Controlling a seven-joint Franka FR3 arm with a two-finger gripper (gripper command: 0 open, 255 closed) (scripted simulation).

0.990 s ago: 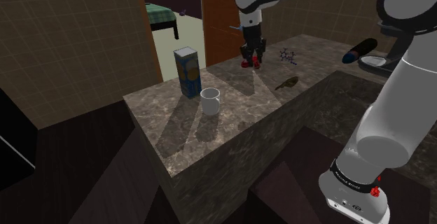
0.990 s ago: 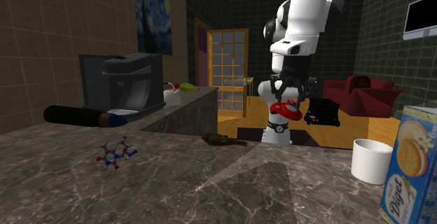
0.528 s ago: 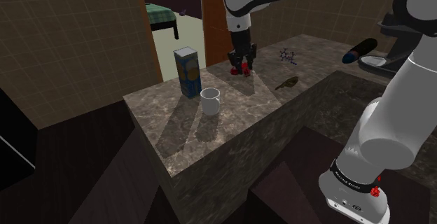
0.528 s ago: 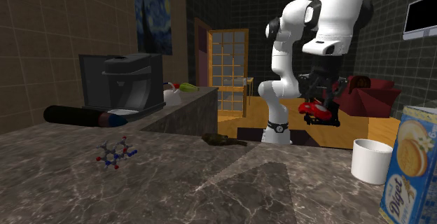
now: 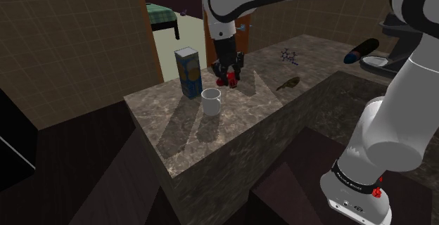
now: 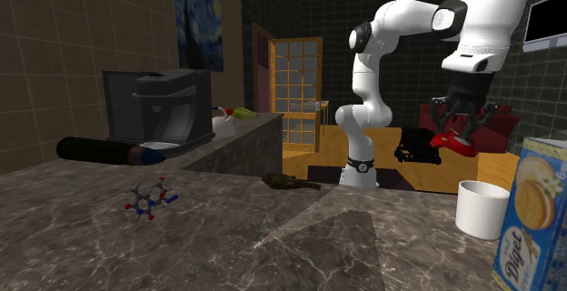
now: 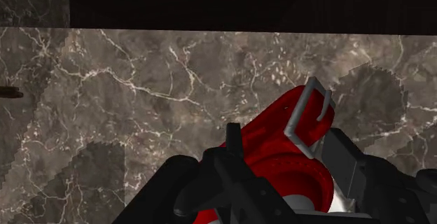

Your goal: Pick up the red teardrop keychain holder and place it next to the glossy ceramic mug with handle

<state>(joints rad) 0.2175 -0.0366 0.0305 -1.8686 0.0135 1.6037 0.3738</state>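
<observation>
arm (image 5: pixel 397 121): white, dark joints | lettering: FRANKA EMIKA | base (image 5: pixel 354 180): black band | pincer (image 5: pixel 226 81): black

Glossy red keychain holder (image 7: pixel 276 138); smooth white mug (image 5: pixel 212 103); dark veined marble countertop (image 5: pixel 232 118).

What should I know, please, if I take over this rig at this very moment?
Gripper: shut on the red keychain holder, held in the air above the marble counter.
White mug: upright on the counter, close to the gripper, with a biscuit box beside it.
Done: the pick-up.
Left: lower the holder onto bare counter next to the mug, open the fingers, withdraw.
</observation>
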